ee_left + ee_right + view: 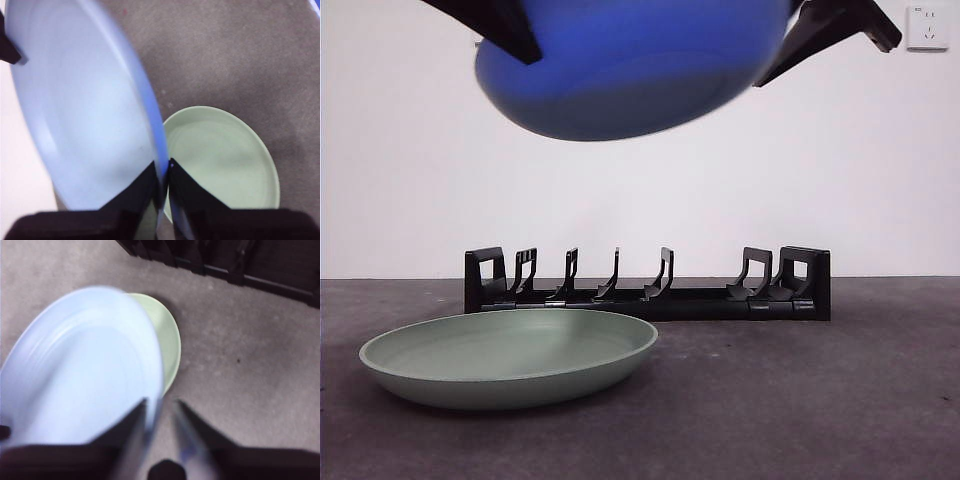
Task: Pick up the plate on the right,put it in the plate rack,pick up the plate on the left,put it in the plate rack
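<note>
Front view: the right end effector lets go of a blue plate's [630, 70] rim while the left one pinches it, holding it above the black plate rack [650, 285] and a green plate [510, 358] resting on the surface [800, 400]; no writing legible.

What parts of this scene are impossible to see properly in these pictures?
- Blue plate: the front view's top edge cuts off its upper part.
- Right hand: motion blur in the right wrist view smears its fingers at the plate's rim.
- Green plate: partly hidden behind the blue plate in both wrist views.
- Plate rack: only a dark, blurred strip in the right wrist view.
</note>
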Tool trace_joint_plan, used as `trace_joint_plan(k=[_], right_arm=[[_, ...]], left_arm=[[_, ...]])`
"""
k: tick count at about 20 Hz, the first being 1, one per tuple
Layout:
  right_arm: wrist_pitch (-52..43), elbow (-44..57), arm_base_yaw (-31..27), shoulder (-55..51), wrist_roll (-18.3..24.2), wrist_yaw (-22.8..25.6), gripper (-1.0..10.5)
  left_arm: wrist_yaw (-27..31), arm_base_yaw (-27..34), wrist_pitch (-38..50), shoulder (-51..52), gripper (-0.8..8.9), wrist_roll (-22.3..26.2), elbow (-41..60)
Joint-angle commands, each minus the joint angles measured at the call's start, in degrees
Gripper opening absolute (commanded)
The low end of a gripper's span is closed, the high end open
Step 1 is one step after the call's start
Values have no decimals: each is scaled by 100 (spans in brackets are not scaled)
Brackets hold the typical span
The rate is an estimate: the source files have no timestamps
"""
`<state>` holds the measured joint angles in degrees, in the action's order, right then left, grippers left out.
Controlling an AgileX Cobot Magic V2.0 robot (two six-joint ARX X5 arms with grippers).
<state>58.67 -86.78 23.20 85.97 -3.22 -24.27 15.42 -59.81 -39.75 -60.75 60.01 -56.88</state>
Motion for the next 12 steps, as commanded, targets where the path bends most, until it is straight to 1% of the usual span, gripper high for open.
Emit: trace_joint_plan(k=[1,2,5,7,8,10,11,12], right_arm=[[-96,-9,2,39,-9,26,357],[-225,-13,-2,37,-46,26,356],[-671,-280,-50,-17,-197,31,356],[-973,-669,-81,-142,-299,227,356],[-1110,-887,-83,-229,-328,389,355],[-1209,-1292,-81,-435,-323,756,353],[-1200,-1486,-81,-553,-321,874,351],[-1180,-1609,-81,-658,-319,894,351]], left_arm=[[-17,13,120,22,-8,-647,4],[-138,15,118,22,-8,-817,4],[-544,63,199,22,-8,-1679,4],[-758,192,444,22,-8,-2111,4],[-909,299,647,22,-8,-2332,4],[-1412,597,1167,22,-8,-2881,4],[-1740,846,1552,20,-8,-3252,4],[-1980,1115,1934,20,-8,-3630,4]])
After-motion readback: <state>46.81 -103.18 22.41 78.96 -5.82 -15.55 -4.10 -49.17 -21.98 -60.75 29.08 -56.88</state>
